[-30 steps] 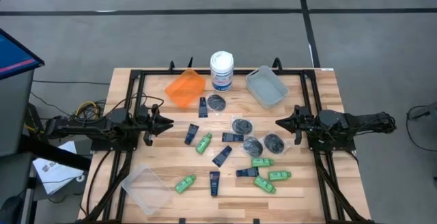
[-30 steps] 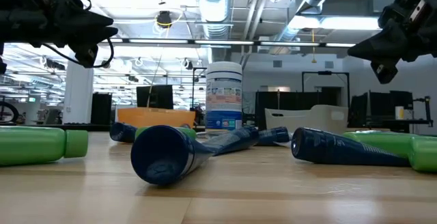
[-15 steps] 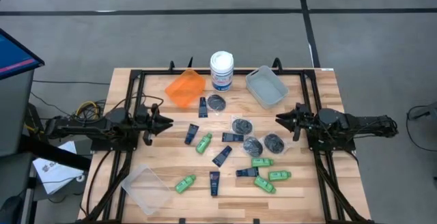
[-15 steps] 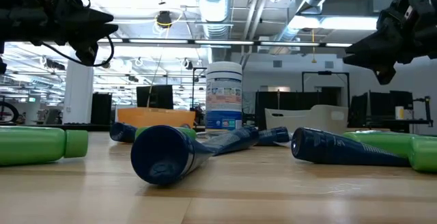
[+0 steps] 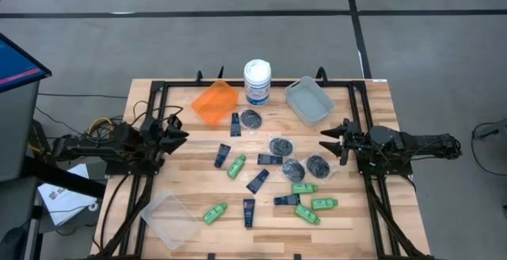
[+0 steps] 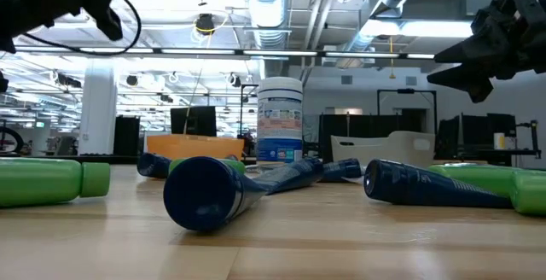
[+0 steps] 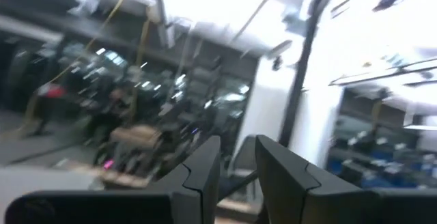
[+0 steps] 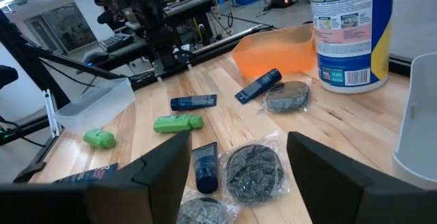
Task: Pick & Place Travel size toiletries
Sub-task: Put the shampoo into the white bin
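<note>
Right gripper (image 8: 235,157) hovers at the right side of the wooden bench (image 5: 372,220), jaws wide apart, facing the round dark grey flat pots (image 8: 252,169) in crinkly wrap just ahead. Best move, I'd say: drop straight over the nearest pot, straddle it cleanly, avoid the dark navy flat tube (image 8: 203,166) just beside it. Left gripper (image 5: 179,134) is moving at the left, lifted, jaws nearly together. Bright green little bottles (image 5: 315,204) lie scattered mid-bench.

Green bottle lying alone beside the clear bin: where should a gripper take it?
Grip the green bottle across mid-body, coming straight down from above. It lies flat on the table, with bare wood along both long sides, leaving room for jaws.
</note>
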Controlling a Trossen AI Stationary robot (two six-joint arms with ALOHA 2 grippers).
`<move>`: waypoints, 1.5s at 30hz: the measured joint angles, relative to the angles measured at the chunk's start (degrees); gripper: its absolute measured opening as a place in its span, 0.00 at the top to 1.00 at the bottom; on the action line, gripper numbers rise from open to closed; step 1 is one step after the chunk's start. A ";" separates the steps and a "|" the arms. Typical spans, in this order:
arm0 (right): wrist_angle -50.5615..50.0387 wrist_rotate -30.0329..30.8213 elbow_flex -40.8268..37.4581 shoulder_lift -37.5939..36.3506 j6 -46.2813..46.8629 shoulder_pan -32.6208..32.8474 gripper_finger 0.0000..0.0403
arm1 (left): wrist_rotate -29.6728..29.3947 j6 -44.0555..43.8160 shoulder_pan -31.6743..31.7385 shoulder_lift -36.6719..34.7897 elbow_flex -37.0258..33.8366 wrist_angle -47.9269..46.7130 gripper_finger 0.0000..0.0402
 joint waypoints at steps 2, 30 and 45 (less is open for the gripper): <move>0.00 0.02 0.00 0.00 0.00 0.00 0.42 | -0.07 -0.02 0.02 0.00 0.02 0.85 0.78; 0.02 2.03 0.00 0.00 3.43 -0.13 0.43 | -4.74 7.55 0.01 32.29 14.50 -11.48 0.50; 0.00 1.77 0.00 0.00 2.84 -0.09 0.43 | -12.39 7.08 -0.02 63.34 31.57 -27.84 0.26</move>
